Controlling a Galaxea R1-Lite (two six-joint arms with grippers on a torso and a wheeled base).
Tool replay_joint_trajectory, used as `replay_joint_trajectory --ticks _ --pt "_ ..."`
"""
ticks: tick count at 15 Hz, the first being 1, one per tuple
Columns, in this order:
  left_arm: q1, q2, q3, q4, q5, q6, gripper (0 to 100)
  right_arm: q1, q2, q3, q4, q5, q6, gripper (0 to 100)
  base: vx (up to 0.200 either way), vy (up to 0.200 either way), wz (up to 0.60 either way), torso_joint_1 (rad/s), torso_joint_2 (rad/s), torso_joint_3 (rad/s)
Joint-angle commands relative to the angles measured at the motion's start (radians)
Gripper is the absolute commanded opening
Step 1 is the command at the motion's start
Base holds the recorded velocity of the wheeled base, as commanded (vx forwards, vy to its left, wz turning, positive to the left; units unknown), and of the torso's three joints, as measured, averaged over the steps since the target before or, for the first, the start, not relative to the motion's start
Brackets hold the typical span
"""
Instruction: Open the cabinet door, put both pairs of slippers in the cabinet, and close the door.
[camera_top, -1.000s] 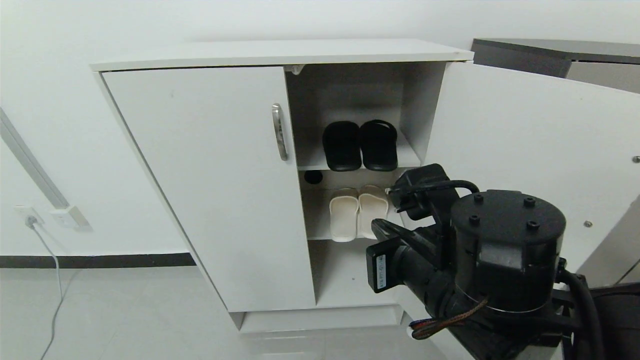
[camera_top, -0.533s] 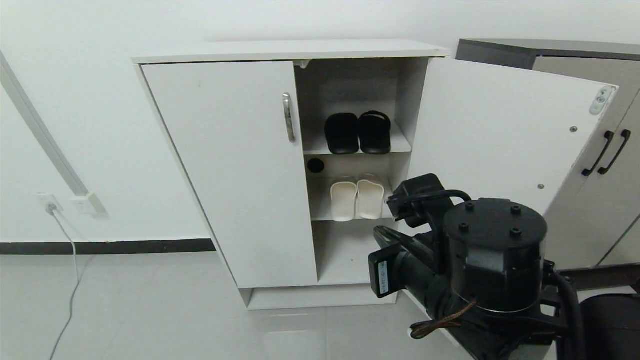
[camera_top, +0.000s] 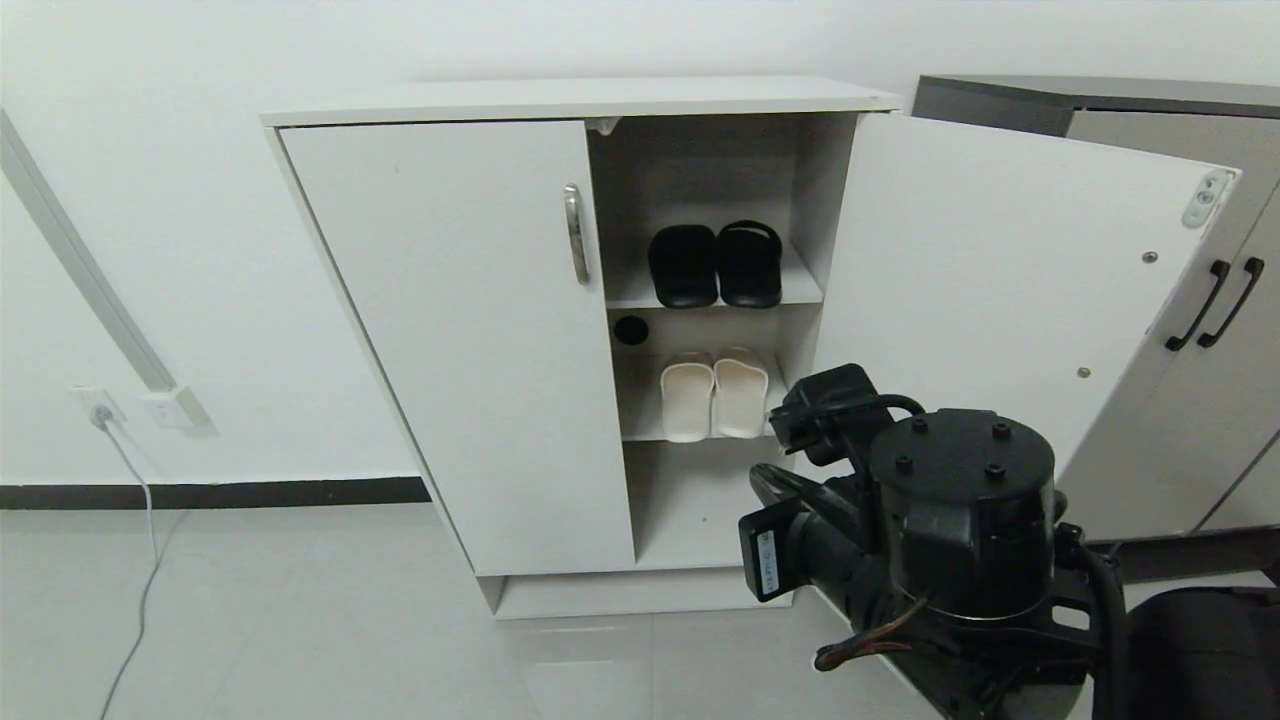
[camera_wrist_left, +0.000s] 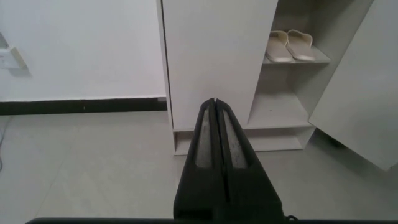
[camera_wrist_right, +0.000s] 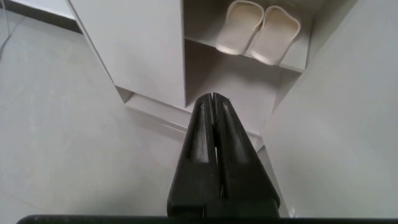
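Inside the white two-door cabinet (camera_top: 580, 100), both pairs are already shelved. The black rubber slippers (camera_top: 715, 265) sit side by side on its upper shelf, and the cream moulded slippers (camera_top: 713, 395) are on the shelf just below. Neither pair has stirred over the last second.

What did change is my viewpoint. A second ago the cabinet crowded the head view, and now I see it whole, with floor below it and the grey cupboard beside it. I read that as the camera backing off, not the furniture moving. In the last half second the view has steadied, and the right arm (camera_top: 900, 500) has sunk a little in front of the cabinet's lower opening.

The cabinet's flat white right-hand door (camera_top: 1000, 280) stands swung wide, exactly as before (the left door is closed).

The left pincer (camera_wrist_left: 216, 134) is pressed fully together and holds nothing, pointing nearly level at the lower part of the closed left door. The right pincer (camera_wrist_right: 213, 127) is likewise clamped on nothing, aimed toward the cabinet's base below the cream pair.

I judge that only the closing remains. The extra distance from the cabinet should leave room to get round the door's free edge and push it.
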Motion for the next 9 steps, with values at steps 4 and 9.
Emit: replay_joint_trajectory --ticks 4,9 --pt "0.0 0.001 0.0 0.0 0.0 0.0 0 0.0 0.005 0.009 -0.001 0.002 0.0 0 0.0 0.0 0.0 0.0 0.0 0.0" --pt "0.0 0.001 0.0 0.0 0.0 0.0 0 0.0 0.015 0.014 -0.001 0.002 0.0 0 0.0 0.0 0.0 0.0 0.0 0.0"
